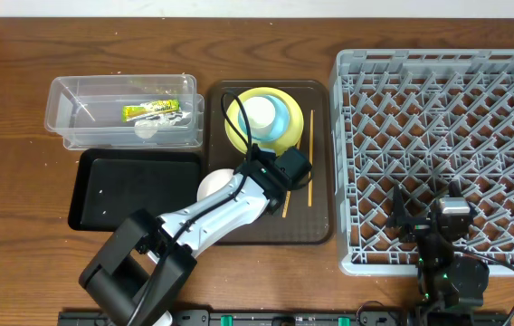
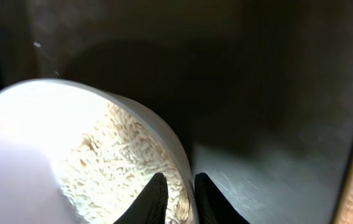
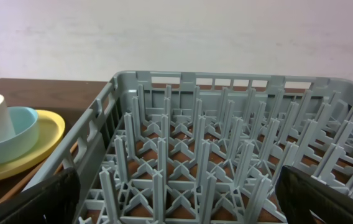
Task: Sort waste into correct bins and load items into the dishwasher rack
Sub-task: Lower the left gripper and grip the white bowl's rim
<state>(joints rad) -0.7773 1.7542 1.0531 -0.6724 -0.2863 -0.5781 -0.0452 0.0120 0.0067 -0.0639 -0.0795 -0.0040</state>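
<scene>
My left gripper is shut on the right rim of the white bowl, one finger inside over the rice scraps and one outside. From overhead, the bowl sits on the brown serving tray, half hidden by the left arm. A white cup stands in the light blue bowl on the yellow plate. Chopsticks lie on the tray's right side. My right gripper hangs open over the front of the grey dishwasher rack.
At the back left, the clear tub holds a yellow-green wrapper and a white napkin. The black tray lies in front of the tub, left of the serving tray. The rack's upright pegs fill the right wrist view.
</scene>
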